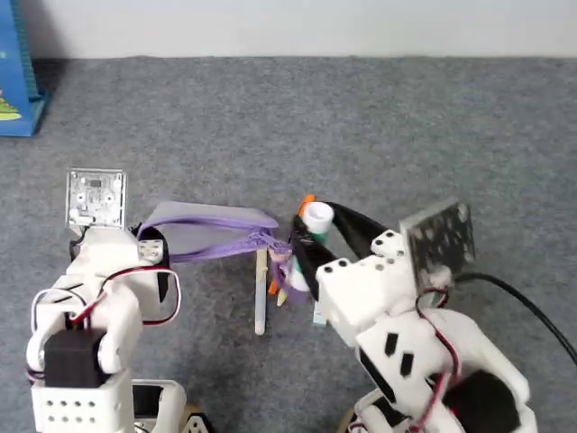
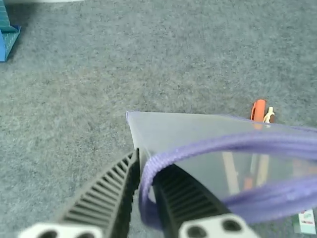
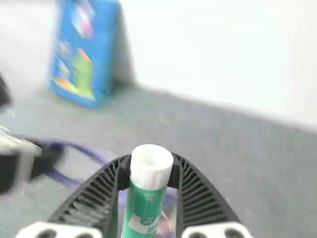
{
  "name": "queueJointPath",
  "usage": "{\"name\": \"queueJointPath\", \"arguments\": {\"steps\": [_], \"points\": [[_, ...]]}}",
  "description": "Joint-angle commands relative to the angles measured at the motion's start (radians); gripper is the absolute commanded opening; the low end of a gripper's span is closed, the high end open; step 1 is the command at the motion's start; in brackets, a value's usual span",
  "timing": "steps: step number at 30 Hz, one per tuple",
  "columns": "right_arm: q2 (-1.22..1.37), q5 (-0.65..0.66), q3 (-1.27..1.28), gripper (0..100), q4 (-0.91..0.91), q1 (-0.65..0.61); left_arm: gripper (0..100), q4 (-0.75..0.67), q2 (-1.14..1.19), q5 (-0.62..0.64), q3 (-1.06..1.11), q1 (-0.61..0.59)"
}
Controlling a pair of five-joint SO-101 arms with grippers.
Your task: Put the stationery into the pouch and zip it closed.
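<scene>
The gray, fuzzy tabletop (image 1: 361, 117) takes up most of what I can see, and a white wall (image 1: 270, 27) runs along its 12 o'clock side. A blue box (image 1: 13, 81) stands far off at 10 o'clock, and the edge of my view cuts part of it off.

The see-through pouch (image 1: 203, 230) with a purple zip band sits just to the 9 o'clock side of the middle. The left claw (image 2: 144, 163) pinches the purple band at the pouch's 9 o'clock end, and the pouch's mouth gapes wide. The right claw (image 3: 148, 161) is at the pouch's 3 o'clock end. It is closed on a green glue stick (image 3: 146, 198) with its white cap pointing up.

A pale stick (image 1: 261, 289) lies at the pouch's 5 o'clock side. It may be a pencil, but I cannot tell. An orange tip (image 2: 257, 109) pokes out past the pouch.

Some small things bunch up between the pouch and the right claw, too mixed up to sort out. Thin shapes show through the pouch's clear side, too dim to name.
</scene>
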Motion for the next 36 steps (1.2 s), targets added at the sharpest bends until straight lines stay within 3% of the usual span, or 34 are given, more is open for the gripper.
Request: {"name": "queueJointPath", "arguments": {"steps": [1, 8, 14, 22, 29, 36], "points": [[0.001, 0.011, 0.028, 0.8, -0.189, -0.048, 1, -0.003, 0.037, 0.023, -0.058, 0.009], [-0.007, 0.014, 0.316, 0.8, -0.653, -0.081, 1, -0.005, 0.063, 0.031, -0.058, 0.009], [0.001, 0.015, 0.486, 0.8, -0.918, -0.127, 1, -0.005, 0.064, 0.031, -0.058, 0.009], [0.015, 0.028, 0.582, 0.8, -1.052, -0.157, 1, -0.012, 0.064, 0.055, -0.059, 0.077], [0.179, 0.072, 0.585, 0.8, -1.162, -0.157, 1, -0.012, 0.064, 0.066, -0.059, 0.098], [0.219, 0.118, 0.612, 1.2, -1.167, -0.156, 1, -0.014, 0.064, 0.066, -0.059, 0.098]]}}
